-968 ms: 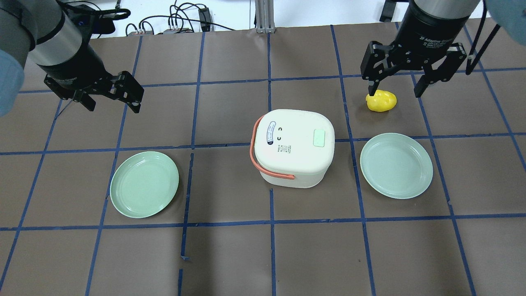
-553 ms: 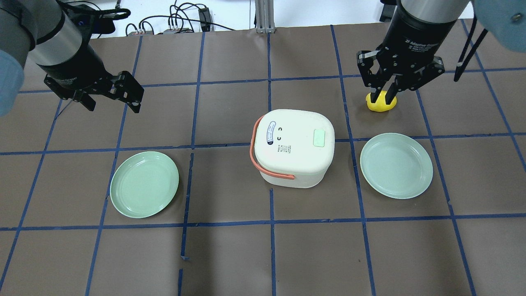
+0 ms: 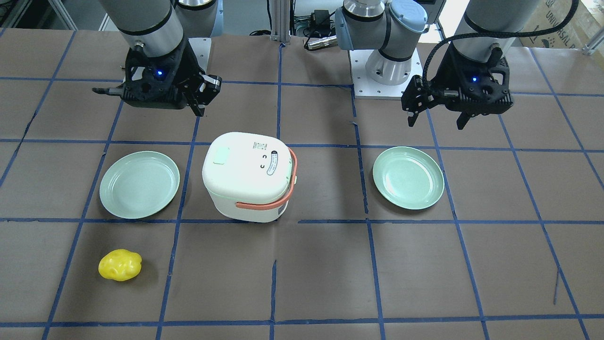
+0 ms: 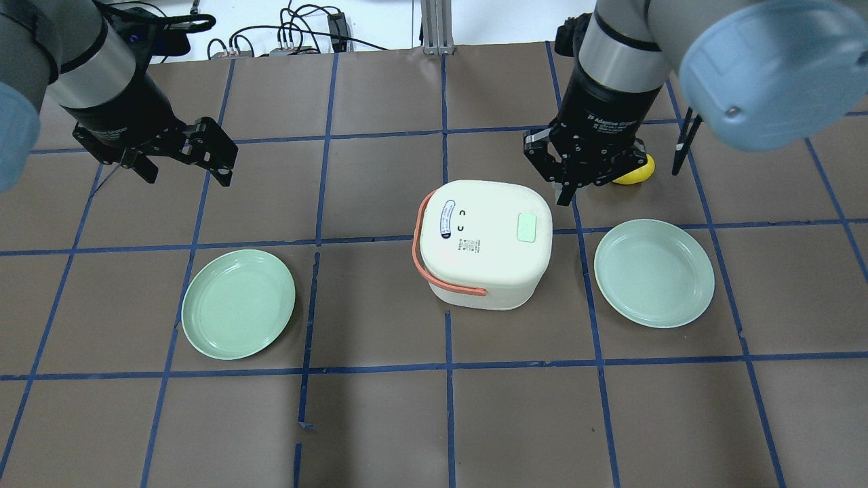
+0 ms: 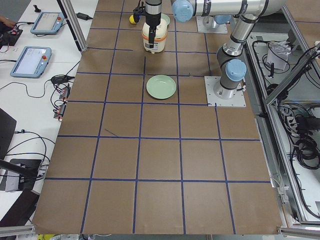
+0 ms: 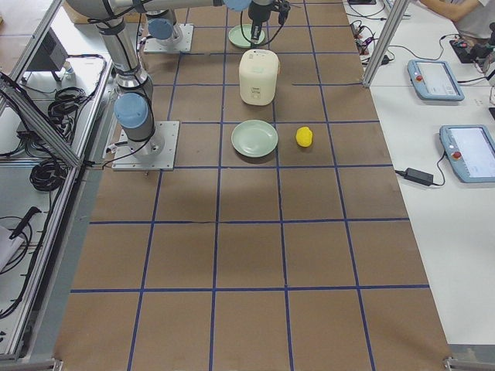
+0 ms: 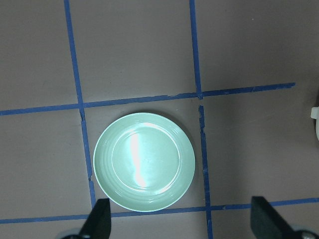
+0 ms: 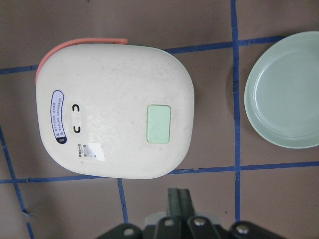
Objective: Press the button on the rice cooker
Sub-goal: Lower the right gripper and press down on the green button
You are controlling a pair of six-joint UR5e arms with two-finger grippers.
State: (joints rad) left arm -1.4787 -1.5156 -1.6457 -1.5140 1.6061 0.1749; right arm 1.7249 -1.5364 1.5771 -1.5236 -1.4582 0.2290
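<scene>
A white rice cooker (image 4: 485, 240) with an orange handle stands at the table's middle, with a pale green button (image 4: 527, 227) on its lid. My right gripper (image 4: 564, 193) is shut and empty, hovering just beyond the cooker's far right corner. In the right wrist view the closed fingers (image 8: 178, 199) point at the cooker (image 8: 114, 109), with the button (image 8: 158, 123) just ahead of them. My left gripper (image 4: 186, 173) is open and empty, far to the left above bare table. In the front-facing view the cooker (image 3: 247, 174) sits below the right gripper (image 3: 199, 109).
A green plate (image 4: 237, 303) lies left of the cooker and another (image 4: 654, 272) lies right of it. A yellow lumpy object (image 4: 636, 173) lies behind the right arm. The left wrist view shows the left plate (image 7: 144, 162) below the open fingers.
My right gripper has shut and moved left, from over the yellow object to the cooker's far right corner. The left arm has not moved.
</scene>
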